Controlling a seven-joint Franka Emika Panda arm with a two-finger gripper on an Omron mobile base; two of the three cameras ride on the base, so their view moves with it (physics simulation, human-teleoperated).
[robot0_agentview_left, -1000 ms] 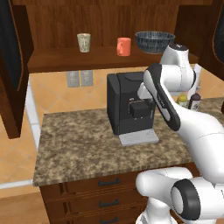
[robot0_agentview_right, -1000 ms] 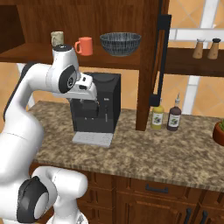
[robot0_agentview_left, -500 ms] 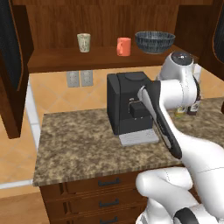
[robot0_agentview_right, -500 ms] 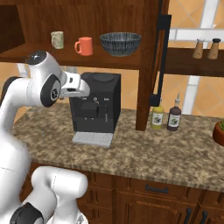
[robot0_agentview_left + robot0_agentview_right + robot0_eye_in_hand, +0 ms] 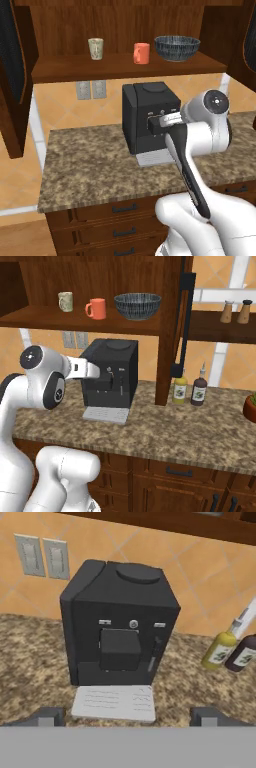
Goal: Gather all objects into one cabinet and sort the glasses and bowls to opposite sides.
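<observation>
The gripper stands with its jaws spread wide and nothing between them. Its two dark fingertips rise far apart at the bottom of the hand view, and what lies in the gap is a black coffee machine with its pale drip tray, seen head-on. In the left base view the gripper sits well short of the front of the coffee machine, level with the machine's upper half, the white arm folded behind it.

All three task things stand well above the jaws, on the shelf board of the dark wooden cabinet, over the coffee machine. The beige patterned tumbler is up and to the left of the machine, upright and apart from the others. The orange-red cup stands almost straight above the machine, its handle showing in the right base view. The wide dark blue-grey bowl sits up and to the right of the machine, near the cup but not touching it. None of them is near the jaws.

To the right of the coffee machine, on the speckled stone counter, stand two sauce bottles beside the cabinet's open door. A pair of wall outlets lies on the tiled wall to the machine's left.
</observation>
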